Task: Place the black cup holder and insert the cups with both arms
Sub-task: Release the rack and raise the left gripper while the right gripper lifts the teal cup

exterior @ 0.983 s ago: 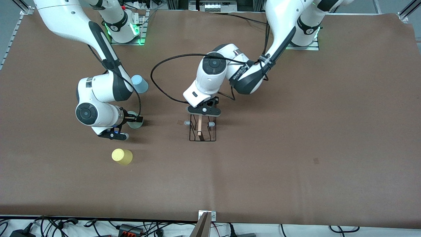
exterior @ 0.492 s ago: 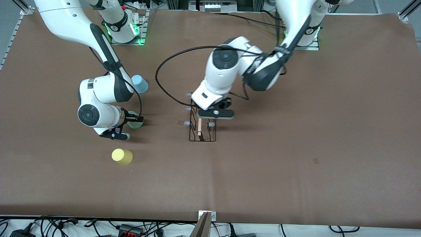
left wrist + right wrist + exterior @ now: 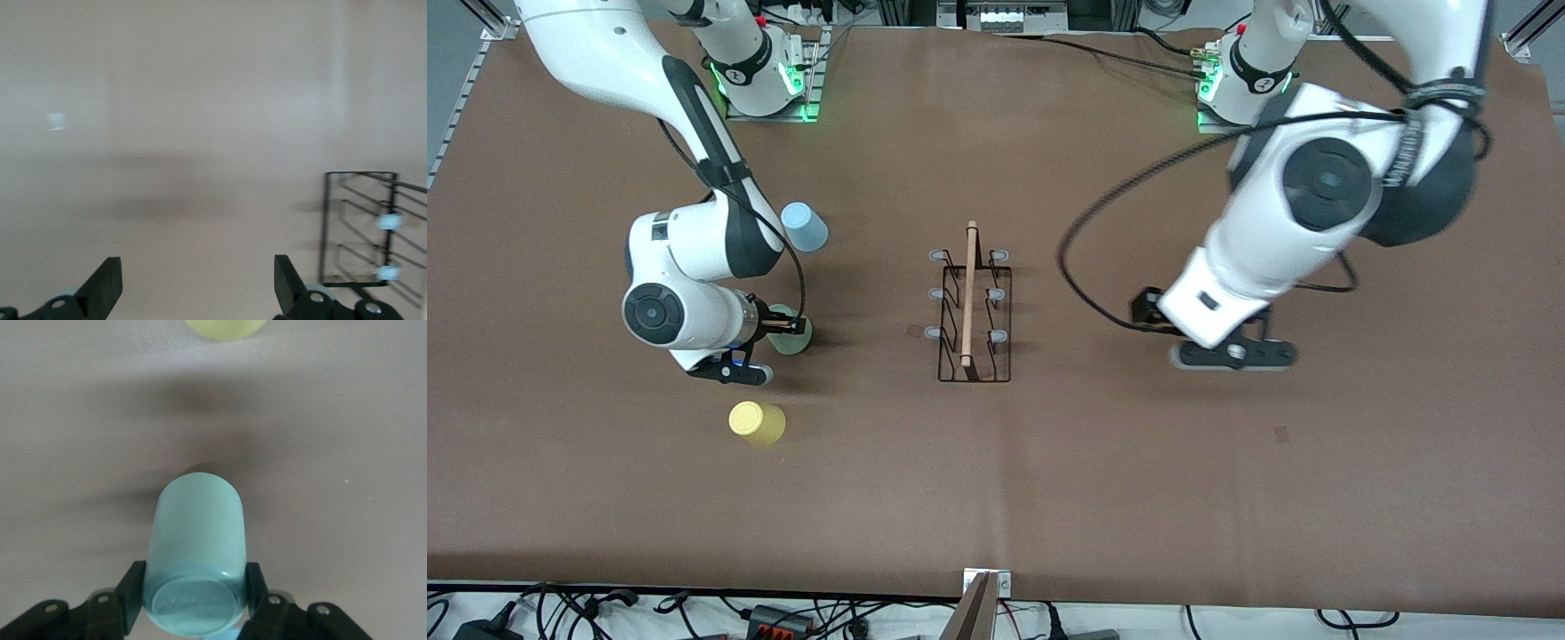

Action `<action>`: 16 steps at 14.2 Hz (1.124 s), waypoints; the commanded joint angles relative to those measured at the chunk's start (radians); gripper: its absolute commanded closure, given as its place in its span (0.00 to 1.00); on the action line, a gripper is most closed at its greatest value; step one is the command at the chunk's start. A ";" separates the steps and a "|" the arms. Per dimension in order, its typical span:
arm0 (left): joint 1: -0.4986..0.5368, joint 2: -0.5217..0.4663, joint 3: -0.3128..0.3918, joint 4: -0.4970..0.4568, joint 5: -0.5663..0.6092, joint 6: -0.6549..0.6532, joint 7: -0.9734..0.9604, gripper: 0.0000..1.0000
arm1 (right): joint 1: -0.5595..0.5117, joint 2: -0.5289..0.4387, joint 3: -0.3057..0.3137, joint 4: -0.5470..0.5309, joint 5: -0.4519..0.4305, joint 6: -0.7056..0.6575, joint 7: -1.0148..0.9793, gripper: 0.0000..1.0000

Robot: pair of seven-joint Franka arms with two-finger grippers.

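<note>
Rack [image 3: 969,307] already standing upright mid-table [image 3: 1049,489], wooden rod on top, all six prongs bare. So step one looks done, cup part barely started.

Left hand [image 3: 1232,354] hanging over bare table toward the left arm's end, well apart from the rack, fingers spread wide with nothing between them (clear in the left wrist view, rack [image 3: 370,230] off at the edge). Blurred in the front view, so probably mid-swing.

Right hand [image 3: 775,331] down low toward the right arm's end, pinching the green cup [image 3: 791,331] across its sides; right wrist view shows both fingers [image 3: 130,593] pressed against the green cup [image 3: 195,553]. Can't tell whether the cup's off the table yet.

Blue cup [image 3: 804,226] sitting farther from the camera than the green one, yellow cup [image 3: 757,423] nearer. Both untouched.

Left to do: all three cups onto prongs. Roughly a quarter done, by my guess.
</note>
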 commanded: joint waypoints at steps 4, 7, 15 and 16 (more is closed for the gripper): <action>0.160 -0.113 -0.021 -0.139 0.015 -0.080 0.187 0.00 | 0.108 -0.014 0.009 0.250 0.161 -0.233 0.072 0.74; 0.269 -0.177 -0.029 -0.189 0.004 -0.084 0.287 0.00 | 0.215 -0.017 0.009 0.275 0.187 -0.236 0.169 0.74; 0.267 -0.423 0.031 -0.596 -0.041 0.159 0.365 0.00 | 0.349 -0.009 0.011 0.270 0.207 -0.237 0.335 0.74; 0.226 -0.421 0.086 -0.557 -0.039 0.152 0.382 0.00 | 0.360 -0.009 0.011 0.270 0.210 -0.238 0.339 0.74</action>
